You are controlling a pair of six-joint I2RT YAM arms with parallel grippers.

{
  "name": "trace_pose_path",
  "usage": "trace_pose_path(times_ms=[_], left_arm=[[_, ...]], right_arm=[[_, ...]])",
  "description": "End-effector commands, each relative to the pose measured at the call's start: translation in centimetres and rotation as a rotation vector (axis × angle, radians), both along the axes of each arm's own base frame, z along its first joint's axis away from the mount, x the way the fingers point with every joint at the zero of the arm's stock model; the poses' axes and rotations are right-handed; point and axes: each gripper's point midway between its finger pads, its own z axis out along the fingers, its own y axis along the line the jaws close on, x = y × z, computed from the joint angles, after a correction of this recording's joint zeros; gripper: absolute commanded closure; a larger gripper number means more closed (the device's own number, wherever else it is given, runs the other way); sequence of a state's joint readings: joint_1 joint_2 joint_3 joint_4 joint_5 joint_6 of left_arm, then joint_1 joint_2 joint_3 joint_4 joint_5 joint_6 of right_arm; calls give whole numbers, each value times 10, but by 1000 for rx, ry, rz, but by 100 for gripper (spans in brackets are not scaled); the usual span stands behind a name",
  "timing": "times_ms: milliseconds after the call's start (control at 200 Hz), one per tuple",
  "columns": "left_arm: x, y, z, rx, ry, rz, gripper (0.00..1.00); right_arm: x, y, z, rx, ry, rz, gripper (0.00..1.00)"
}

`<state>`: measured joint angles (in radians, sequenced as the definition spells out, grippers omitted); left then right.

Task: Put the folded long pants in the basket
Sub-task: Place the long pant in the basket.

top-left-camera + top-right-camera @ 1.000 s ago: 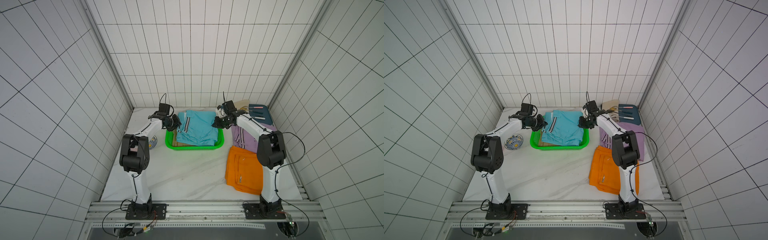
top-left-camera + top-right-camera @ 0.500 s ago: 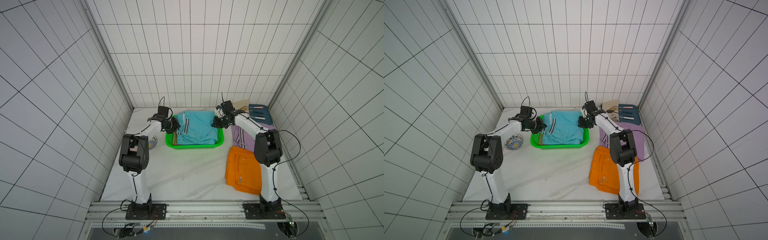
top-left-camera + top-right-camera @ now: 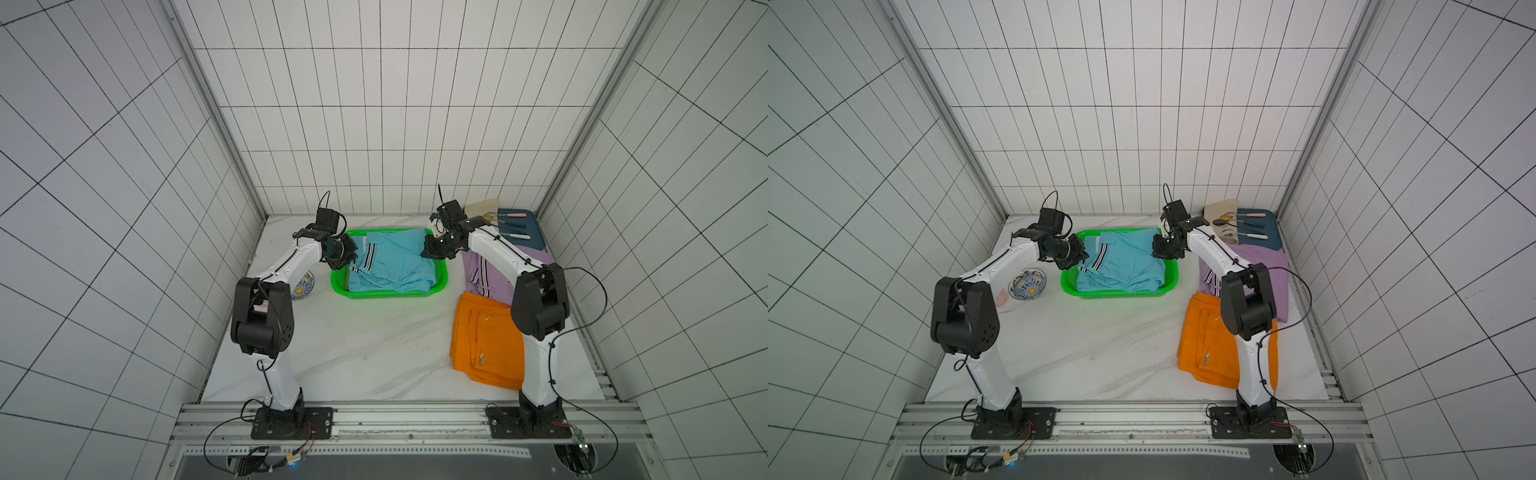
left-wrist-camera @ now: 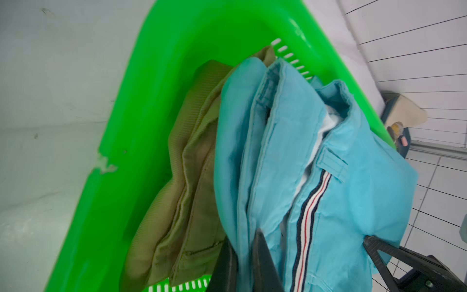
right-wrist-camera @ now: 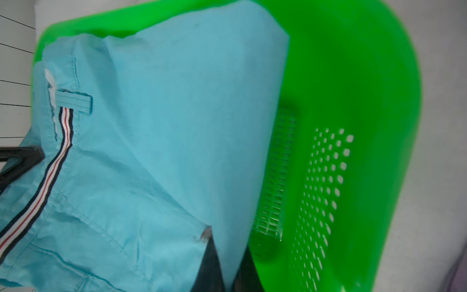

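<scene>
The sky blue long pants [image 3: 390, 262] [image 3: 1121, 264] hang over the green basket [image 3: 390, 293] [image 3: 1121, 293], stretched between both arms. My left gripper [image 3: 351, 259] [image 4: 243, 255] is shut on their striped end [image 4: 310, 202]. My right gripper [image 3: 428, 249] [image 5: 227, 265] is shut on the opposite edge [image 5: 202, 126]. Tan pants [image 4: 192, 177] lie under them inside the basket. Lilac pants [image 3: 486, 270] [image 3: 1266, 270] and orange pants [image 3: 486, 340] [image 3: 1208, 340] lie on the table at the right, partly behind the right arm.
A dark blue tray [image 3: 519, 230] [image 3: 1254, 228] with utensils and a cream cloth [image 3: 1219, 208] sits at the back right corner. A patterned bowl [image 3: 1027, 283] rests left of the basket, near the left arm. Tiled walls enclose the table on three sides.
Both grippers have moved the sky blue pants only slightly, at about the same height; the basket's back rim now shows behind them.
</scene>
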<state>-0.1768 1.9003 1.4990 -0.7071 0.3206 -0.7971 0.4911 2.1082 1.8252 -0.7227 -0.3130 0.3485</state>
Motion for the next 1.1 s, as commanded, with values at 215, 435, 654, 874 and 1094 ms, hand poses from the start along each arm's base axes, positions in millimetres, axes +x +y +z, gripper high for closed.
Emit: trace_pose_path(times_ms=[215,435,654,874,1094], left_arm=[[8,22,-41,107,65,7,81],[-11,21,30,186,-97,39,32],[-49,-11,75,207,-229,1,73],[-54,-18,1,119,-81,-33,100],[-49,-23,-55,46,64,-40,100]], right_arm=[[11,-30,-27,-175,-46,-26,68],[5,-38,43,-145,-239,-64,51],[-42,-9,62,-104,-289,1,55],[-70,30,7,35,-81,61,60],[-86,28,-49,10,62,45,63]])
